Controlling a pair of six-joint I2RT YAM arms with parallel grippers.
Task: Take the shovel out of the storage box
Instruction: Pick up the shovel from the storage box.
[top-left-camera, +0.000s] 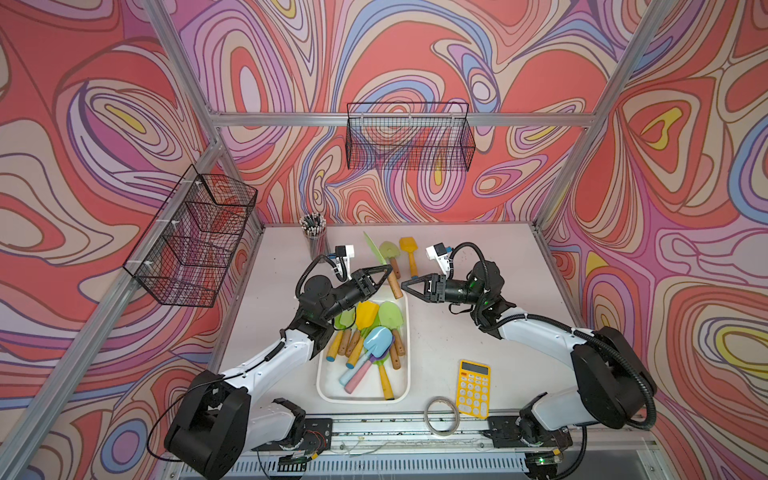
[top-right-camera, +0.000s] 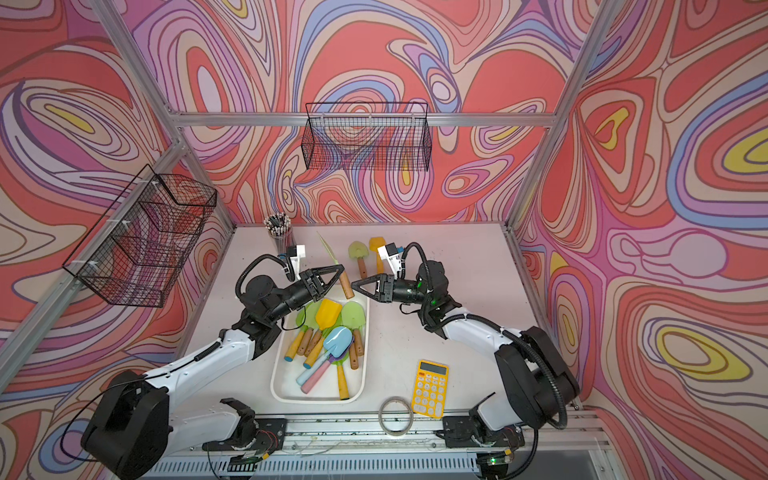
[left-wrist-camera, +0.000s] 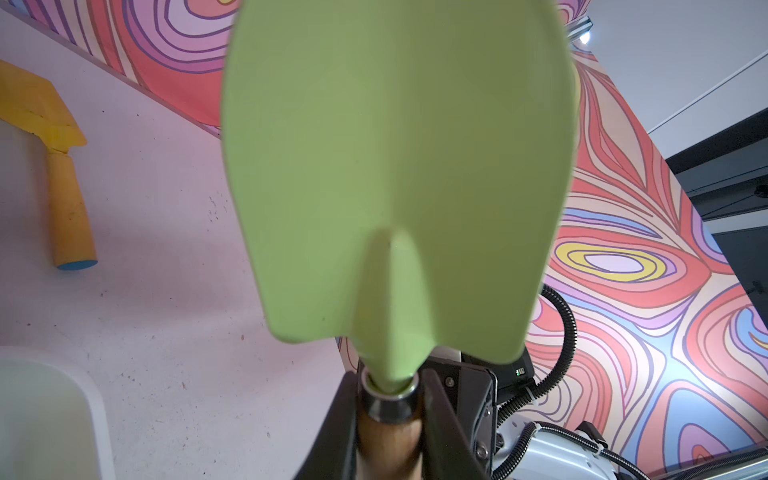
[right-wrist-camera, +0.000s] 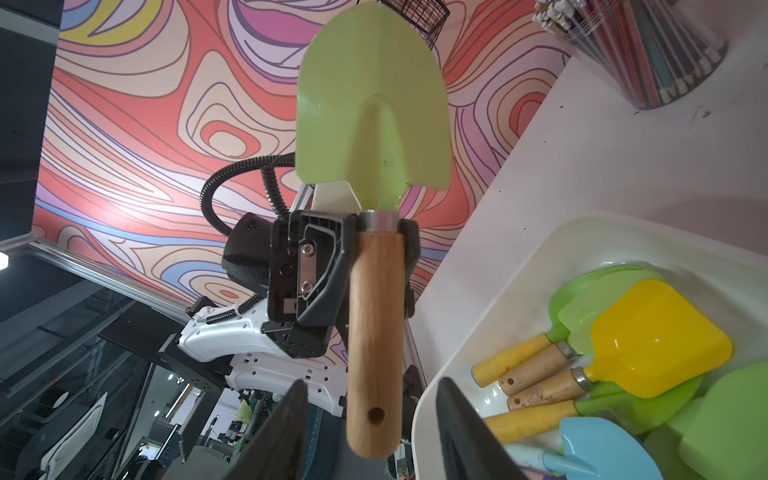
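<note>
Shovel (top-left-camera: 395, 284): green blade, wooden handle, held clear of the table (top-left-camera: 457, 328) above the far right corner of the storage box (top-left-camera: 361, 400). Blade points toward the far wall, handle end toward the near right. Far left of table: pencil cup (top-left-camera: 314, 239), upright. Left gripper (top-left-camera: 385, 271): clamped on the shovel just below the metal collar; the left wrist view shows its fingers (left-wrist-camera: 332, 432) pressed to both sides of the wood. Storage box: white, near centre, holding a heap of other shovels (top-left-camera: 367, 312) with yellow, green and blue blades, handles mostly toward the near end. Beyond the box a small green shovel (top-left-camera: 390, 250) and a yellow shovel (top-left-camera: 408, 246) lie on the table side by side, apart. Right gripper (top-left-camera: 409, 286): jaws parted, one finger (right-wrist-camera: 278, 444) on each side of the handle's end, a gap showing on both sides, not touching it. Near right: tape ring (top-left-camera: 441, 416) at the table's near edge, yellow calculator (top-left-camera: 473, 388) just to its right.
</note>
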